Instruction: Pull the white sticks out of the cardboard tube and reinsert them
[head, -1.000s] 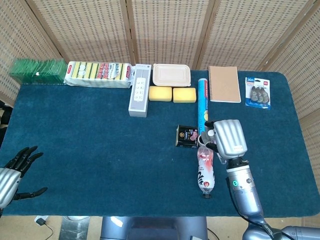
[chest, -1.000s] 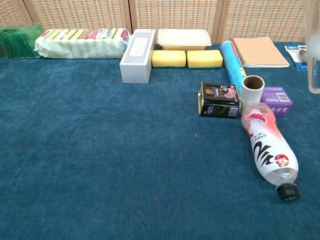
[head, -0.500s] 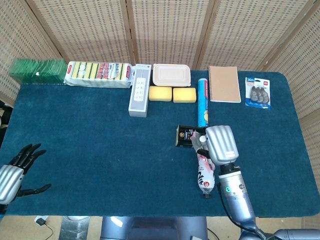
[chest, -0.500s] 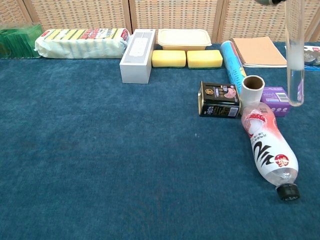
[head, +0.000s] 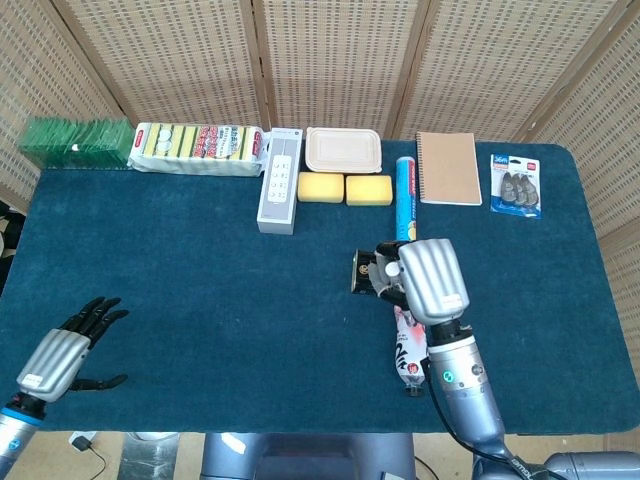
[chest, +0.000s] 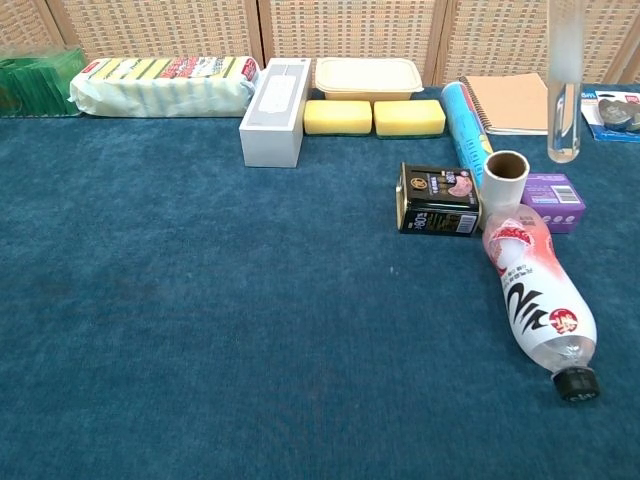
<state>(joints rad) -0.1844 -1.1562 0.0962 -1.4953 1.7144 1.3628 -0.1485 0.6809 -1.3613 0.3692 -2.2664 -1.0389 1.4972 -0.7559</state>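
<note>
The cardboard tube (chest: 505, 179) stands upright on the blue cloth, between a black box and a purple box, its open top empty from what I can see. A pale, see-through white stick (chest: 564, 95) hangs upright in the air to the tube's right, its lower tip above the tube's rim. My right hand (head: 428, 280) holds the stick from above. In the head view the hand's back hides the tube, but the stick's white top shows between the fingers. My left hand (head: 68, 351) hovers near the front left corner of the table, fingers spread and holding nothing.
A black box (chest: 438, 200), a purple box (chest: 553, 200) and a lying plastic bottle (chest: 536, 300) crowd the tube. Behind it lies a blue roll (chest: 463, 118), with a notebook (chest: 515, 102), yellow sponges (chest: 374, 117), a white power strip (chest: 275, 123) and a lidded tray (chest: 367, 76) along the back.
My right hand has moved left over the tube, carrying the stick left; the stick dipped, then rose. My left hand has lowered and come further in over the table.
</note>
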